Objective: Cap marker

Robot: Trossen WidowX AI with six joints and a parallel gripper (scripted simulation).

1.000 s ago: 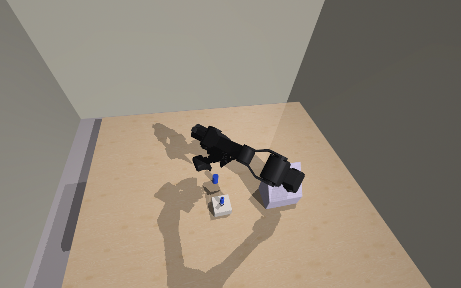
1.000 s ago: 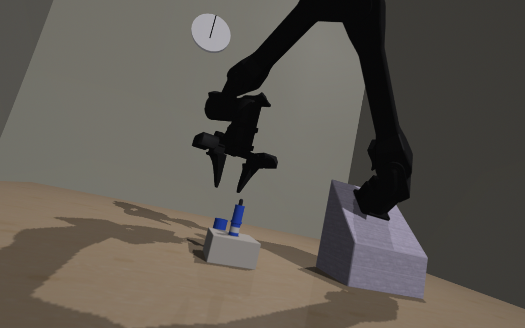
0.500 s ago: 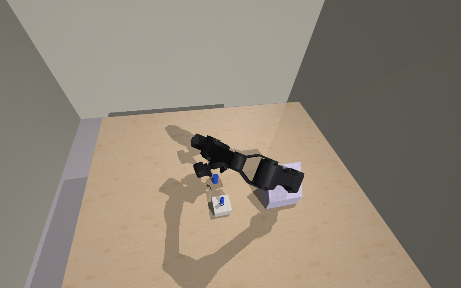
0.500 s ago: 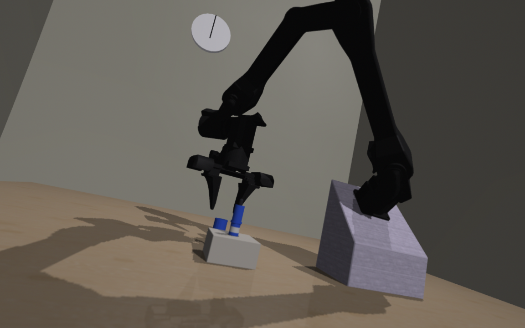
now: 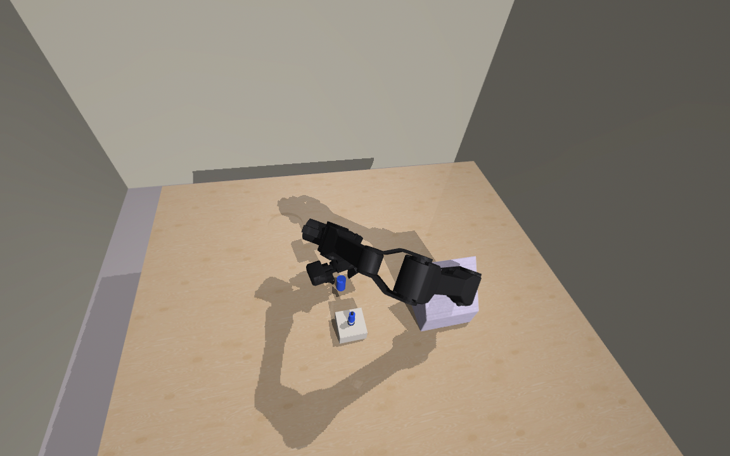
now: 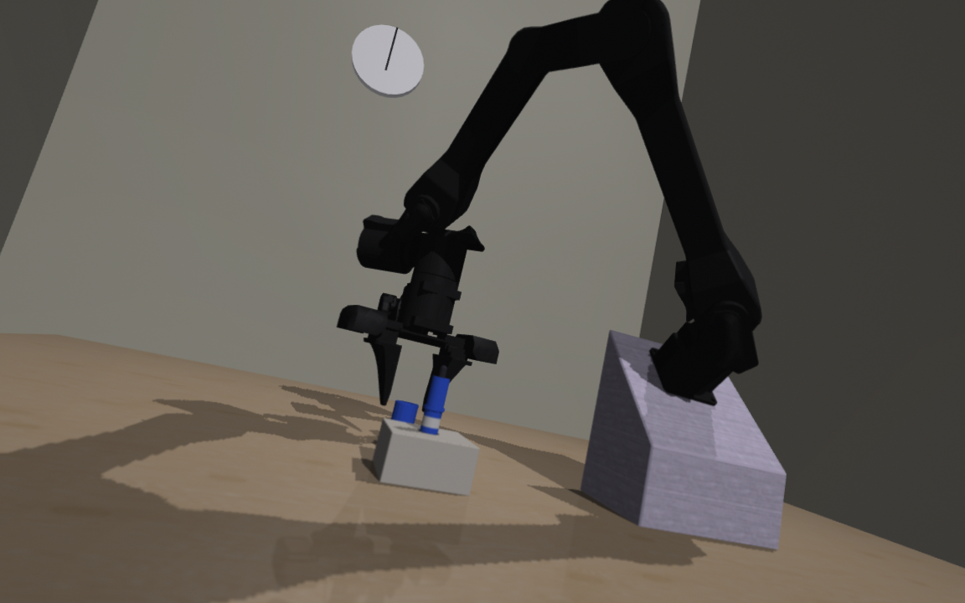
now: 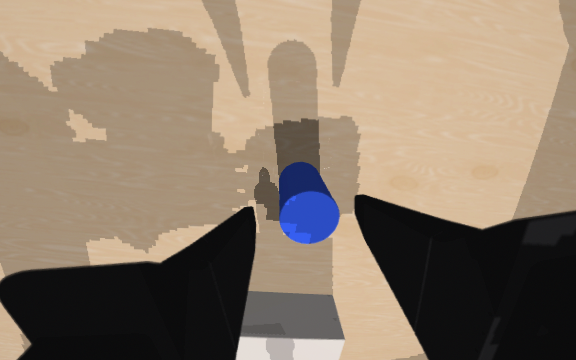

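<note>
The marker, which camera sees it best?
The exterior view: it shows the marker from the side, with its dark tip, blue body and white band, standing in the holder block. The top view shows it small, from above. The wrist view shows only its shadow.

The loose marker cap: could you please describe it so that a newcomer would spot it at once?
Find the pale lilac sloped block under the black arm, then the small off-white holder block. Just beyond that stands a plain blue cylinder, the cap. Unlike the blue marker, it has no white band or dark tip.
</note>
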